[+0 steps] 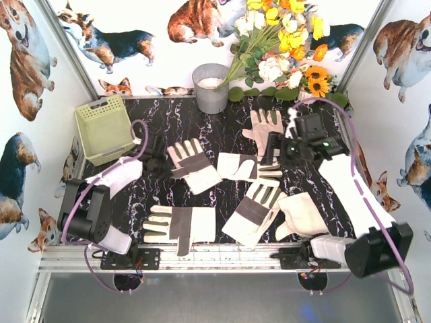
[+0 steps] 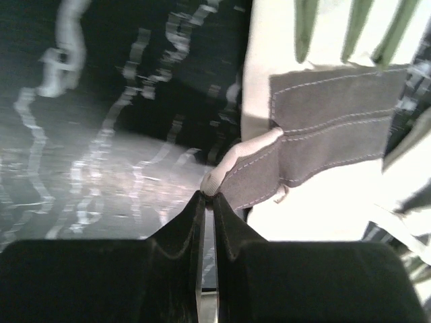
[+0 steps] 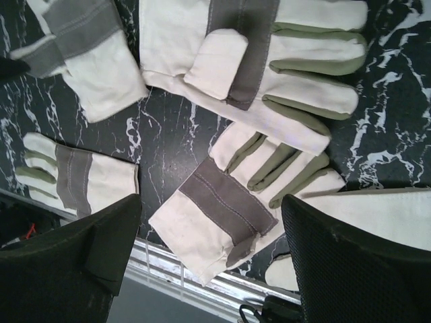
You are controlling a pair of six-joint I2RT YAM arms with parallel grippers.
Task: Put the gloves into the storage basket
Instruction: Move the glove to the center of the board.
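Observation:
Six cream-white gloves with grey palm patches lie on the black marbled table. My left gripper (image 1: 156,161) is shut on the thumb tip of the centre-left glove (image 1: 192,167). In the left wrist view the jaws (image 2: 210,195) pinch that thumb, and the glove's grey patch (image 2: 330,134) lies beyond. My right gripper (image 1: 271,153) is open and empty, held above the middle glove (image 1: 246,167). In the right wrist view its gap (image 3: 212,235) frames a front glove (image 3: 222,215). The pale yellow-green storage basket (image 1: 104,128) stands at the back left, with nothing visible inside.
A grey metal bucket (image 1: 211,87) and a bunch of flowers (image 1: 286,47) stand at the back. Other gloves lie at the back right (image 1: 264,126), front left (image 1: 178,225), front middle (image 1: 254,210) and front right (image 1: 303,214). A metal rail (image 1: 215,256) edges the front.

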